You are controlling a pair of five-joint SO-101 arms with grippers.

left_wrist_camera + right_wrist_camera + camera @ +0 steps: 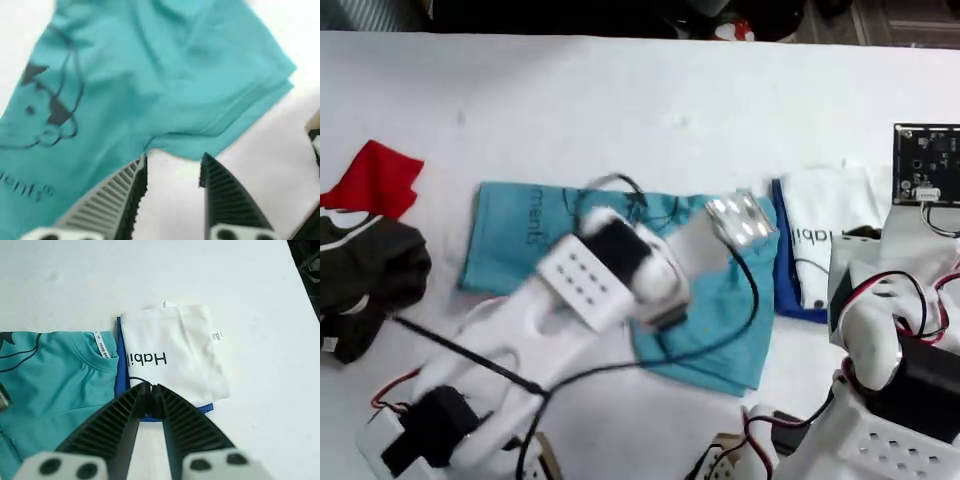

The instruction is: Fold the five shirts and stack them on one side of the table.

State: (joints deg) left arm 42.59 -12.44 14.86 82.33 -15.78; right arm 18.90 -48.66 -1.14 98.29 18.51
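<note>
A teal shirt point(520, 235) with a dark print lies spread across the middle of the table. My left arm point(610, 270) stretches over it from the near left. My left gripper point(172, 167) is open just above the table, its tips close to the edge of a teal shirt point(150, 75) sleeve and holding nothing. To the right, a folded white shirt point(830, 225) rests on a blue shirt point(785, 280). My right gripper point(150, 387) is shut and empty, over the near edge of the white shirt point(170, 355) and blue shirt point(120, 375), next to the teal shirt point(50, 385).
A red shirt point(375, 178) and a crumpled dark shirt point(370, 265) lie at the left edge. A black circuit board point(927, 165) sits at the far right. Cables point(740, 320) trail over the teal shirt. Bare white table point(650, 100) stretches across the back.
</note>
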